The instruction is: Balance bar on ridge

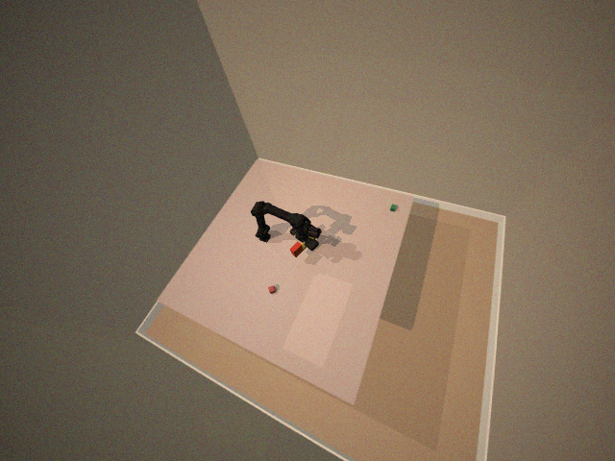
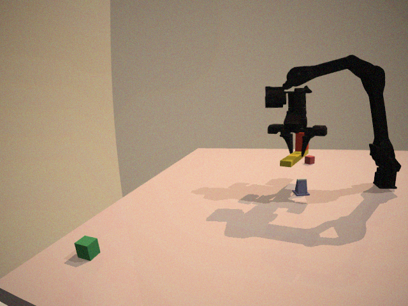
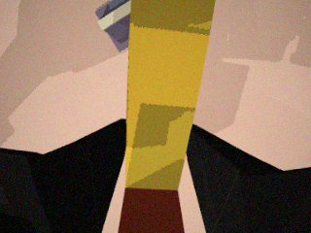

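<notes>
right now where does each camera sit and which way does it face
top: high above the table, looking down at a slant; shows the whole arm, its claw partly hidden.
exterior: beyond the green cube, looking across the table at the arm and claw.
wrist: on the arm by the claw, facing the table; shows both fingers around the yellow bar.
exterior and wrist share the blue ridge.
</notes>
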Robot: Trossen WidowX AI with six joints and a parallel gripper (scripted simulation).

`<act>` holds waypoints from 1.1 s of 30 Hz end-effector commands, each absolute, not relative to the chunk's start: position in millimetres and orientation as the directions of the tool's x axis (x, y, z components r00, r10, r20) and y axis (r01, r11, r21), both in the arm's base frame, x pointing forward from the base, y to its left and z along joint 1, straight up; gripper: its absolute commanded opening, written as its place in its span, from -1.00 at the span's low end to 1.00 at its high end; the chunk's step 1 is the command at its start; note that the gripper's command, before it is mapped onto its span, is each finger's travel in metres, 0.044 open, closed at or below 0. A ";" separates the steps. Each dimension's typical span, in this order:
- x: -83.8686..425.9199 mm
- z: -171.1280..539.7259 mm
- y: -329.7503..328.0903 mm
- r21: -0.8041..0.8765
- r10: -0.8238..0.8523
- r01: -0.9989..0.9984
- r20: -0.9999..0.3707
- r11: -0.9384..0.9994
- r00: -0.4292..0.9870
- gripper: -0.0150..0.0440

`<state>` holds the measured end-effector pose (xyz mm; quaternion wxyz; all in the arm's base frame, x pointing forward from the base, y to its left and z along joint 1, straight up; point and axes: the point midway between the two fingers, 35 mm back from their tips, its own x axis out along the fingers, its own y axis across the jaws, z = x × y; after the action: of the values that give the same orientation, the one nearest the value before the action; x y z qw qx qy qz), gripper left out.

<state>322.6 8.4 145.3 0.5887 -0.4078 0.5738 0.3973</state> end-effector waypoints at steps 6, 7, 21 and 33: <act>326.7 148.5 41.9 -0.033 0.004 -0.988 -0.999 0.150 0.034 -0.49; 326.6 148.6 45.7 -0.033 0.005 -0.991 -0.999 0.128 0.034 -0.49; 315.0 148.9 98.3 -0.034 0.010 -0.983 -0.999 -0.182 0.033 -0.49; 306.7 141.9 109.4 -0.034 0.011 -0.969 -0.999 -0.245 0.032 -0.49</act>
<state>307.4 108.1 143.1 0.4445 -0.5613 0.4289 0.5509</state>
